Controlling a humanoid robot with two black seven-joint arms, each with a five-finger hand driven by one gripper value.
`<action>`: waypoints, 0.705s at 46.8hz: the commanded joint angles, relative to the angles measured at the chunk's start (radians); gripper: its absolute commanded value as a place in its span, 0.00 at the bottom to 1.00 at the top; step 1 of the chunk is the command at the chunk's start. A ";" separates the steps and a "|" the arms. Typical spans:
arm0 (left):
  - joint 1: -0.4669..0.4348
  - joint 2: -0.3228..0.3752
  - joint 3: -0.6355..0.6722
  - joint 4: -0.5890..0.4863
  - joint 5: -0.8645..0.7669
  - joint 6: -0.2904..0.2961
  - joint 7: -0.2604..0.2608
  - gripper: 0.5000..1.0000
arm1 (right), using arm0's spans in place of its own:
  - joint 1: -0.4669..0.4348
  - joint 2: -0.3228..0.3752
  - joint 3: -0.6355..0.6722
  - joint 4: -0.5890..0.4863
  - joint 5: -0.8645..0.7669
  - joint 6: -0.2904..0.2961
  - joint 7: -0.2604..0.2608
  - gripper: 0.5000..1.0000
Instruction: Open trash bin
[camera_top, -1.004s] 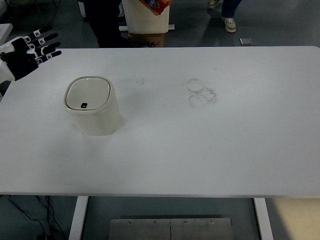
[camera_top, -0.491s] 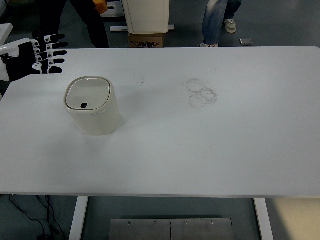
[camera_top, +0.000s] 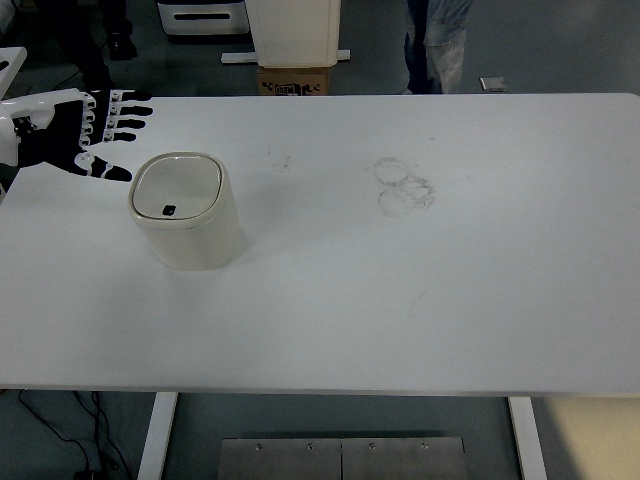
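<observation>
A small cream trash bin (camera_top: 185, 212) stands upright on the left part of the white table (camera_top: 400, 290). Its lid (camera_top: 177, 187) is closed, with a small dark button near the front edge. My left hand (camera_top: 95, 135) hovers just behind and to the left of the bin, fingers spread flat and pointing right, holding nothing. It does not touch the bin. The right arm does not show.
Faint ring stains (camera_top: 403, 185) mark the table's middle. Beyond the far edge stand a white cabinet (camera_top: 293, 30) with a cardboard box (camera_top: 296, 78), and a person's legs (camera_top: 438, 45) show at the top.
My left hand has moved right and nearer to the bin, fingers now stretched over the table's corner. The people behind the table have shifted.
</observation>
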 joint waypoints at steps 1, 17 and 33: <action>-0.024 0.010 0.029 -0.020 0.042 0.000 0.038 1.00 | 0.000 0.000 0.000 0.000 0.000 0.000 0.000 0.98; -0.159 0.017 0.132 -0.049 0.099 0.000 0.055 1.00 | 0.000 0.000 0.000 0.000 0.000 0.000 0.000 0.98; -0.204 0.010 0.136 -0.083 0.231 0.000 0.075 1.00 | 0.000 0.000 0.000 0.000 0.000 0.000 0.000 0.98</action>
